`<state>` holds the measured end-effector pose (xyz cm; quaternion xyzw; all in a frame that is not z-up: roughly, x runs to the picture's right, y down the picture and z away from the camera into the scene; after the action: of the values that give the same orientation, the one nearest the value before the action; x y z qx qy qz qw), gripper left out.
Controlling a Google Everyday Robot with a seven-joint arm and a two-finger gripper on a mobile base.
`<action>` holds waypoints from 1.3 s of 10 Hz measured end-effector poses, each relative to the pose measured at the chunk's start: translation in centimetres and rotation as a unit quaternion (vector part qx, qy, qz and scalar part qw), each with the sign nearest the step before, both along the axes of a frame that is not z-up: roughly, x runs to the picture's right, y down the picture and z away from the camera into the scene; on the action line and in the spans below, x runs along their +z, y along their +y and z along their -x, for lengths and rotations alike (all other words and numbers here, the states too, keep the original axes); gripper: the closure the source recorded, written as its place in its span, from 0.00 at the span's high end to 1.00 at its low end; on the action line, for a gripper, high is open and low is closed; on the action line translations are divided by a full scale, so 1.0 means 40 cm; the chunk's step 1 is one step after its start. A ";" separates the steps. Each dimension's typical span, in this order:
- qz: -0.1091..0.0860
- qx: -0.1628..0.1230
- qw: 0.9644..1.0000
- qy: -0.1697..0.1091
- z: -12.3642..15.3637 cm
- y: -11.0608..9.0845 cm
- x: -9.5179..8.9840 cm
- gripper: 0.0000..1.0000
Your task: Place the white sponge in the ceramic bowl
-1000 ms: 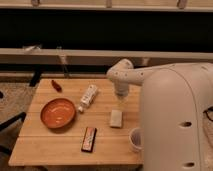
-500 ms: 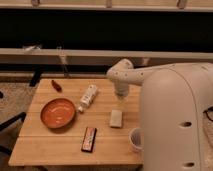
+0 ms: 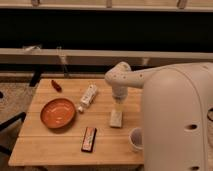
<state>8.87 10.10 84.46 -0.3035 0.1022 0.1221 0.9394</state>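
The white sponge (image 3: 116, 119) lies flat on the worktop (image 3: 47, 146), right of centre. It is a small off-white block with soft, rounded corners and a dull, matte face. The hand (image 3: 118, 106) hangs right over it, at its far end, on the end of a smooth white arm that bends down from a rounded elbow. Whether the hand touches the sponge, and how wide it stands, I cannot tell.

To the left of the sponge, well apart from it, sits the ceramic bowl (image 3: 58, 113): wide, shallow and round, glossy orange-red with a darker rim, and nothing in it. Between bowl and sponge, further back, a long white bottle-like packet (image 3: 88, 96) lies on its side at a slant, its narrow end towards the bowl. Nearer the front edge lies a dark flat bar (image 3: 89, 139), rectangular with a reddish stripe along it. A small white cup (image 3: 136, 139) stands upright at the front right, partly cut off by the robot's broad, smooth white body (image 3: 177, 125). A small dark red, elongated thing (image 3: 56, 86) lies near the back left corner.

The worktop is pale wood in planks, with visible seams running across it.
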 end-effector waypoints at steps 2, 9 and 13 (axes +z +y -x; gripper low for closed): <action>0.004 0.003 1.000 -0.007 0.026 0.045 -0.037 0.80; 0.028 0.027 0.999 -0.014 0.042 0.147 0.016 0.80; 0.025 0.027 0.999 -0.010 0.044 0.162 0.046 0.80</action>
<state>7.13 16.57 86.30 -0.3310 0.0871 0.1420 0.9288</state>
